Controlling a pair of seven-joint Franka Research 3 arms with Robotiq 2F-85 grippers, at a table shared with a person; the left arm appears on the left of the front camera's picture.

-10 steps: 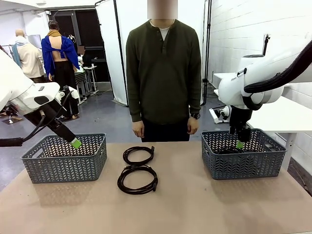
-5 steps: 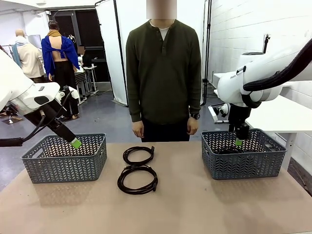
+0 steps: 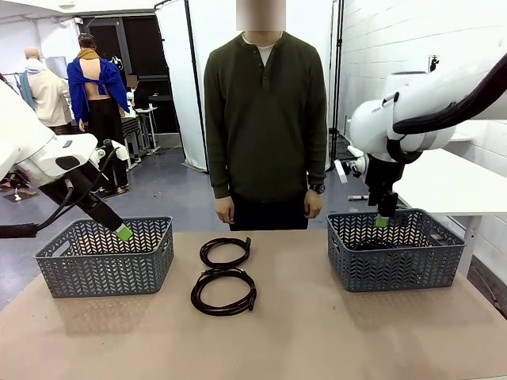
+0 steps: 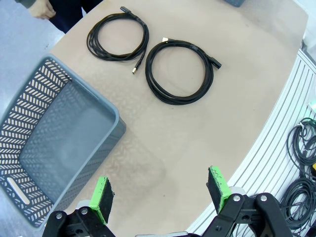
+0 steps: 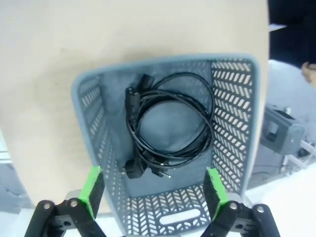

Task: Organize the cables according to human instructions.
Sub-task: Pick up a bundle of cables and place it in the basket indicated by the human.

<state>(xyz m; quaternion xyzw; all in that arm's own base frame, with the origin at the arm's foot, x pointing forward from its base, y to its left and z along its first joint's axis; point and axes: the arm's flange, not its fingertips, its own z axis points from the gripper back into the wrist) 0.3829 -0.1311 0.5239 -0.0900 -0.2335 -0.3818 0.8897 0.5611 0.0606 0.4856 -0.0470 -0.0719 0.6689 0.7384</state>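
Note:
Two coiled black cables lie mid-table, the farther cable (image 3: 226,252) (image 4: 118,37) and the nearer cable (image 3: 223,291) (image 4: 181,71). Another cable (image 5: 173,128), with chunky plugs, lies coiled inside the right grey basket (image 3: 396,261) (image 5: 232,123). My right gripper (image 3: 382,220) (image 5: 153,190) hangs open and empty just above that basket. Over the left grey basket (image 3: 107,265) (image 4: 49,148), my left gripper (image 3: 123,233) (image 4: 160,195) stands open and holds nothing. The human (image 3: 265,119) stands at the far edge with both hands down.
The left basket looks bare inside in the left wrist view. Loose black cords (image 4: 301,148) lie on the floor beyond the table's edge. A white table (image 3: 459,186) stands behind the right basket. Open tabletop stretches in front of the coils.
My right gripper has risen out of the right basket and shifted slightly left, still open. The left arm, the cables and the person have not moved.

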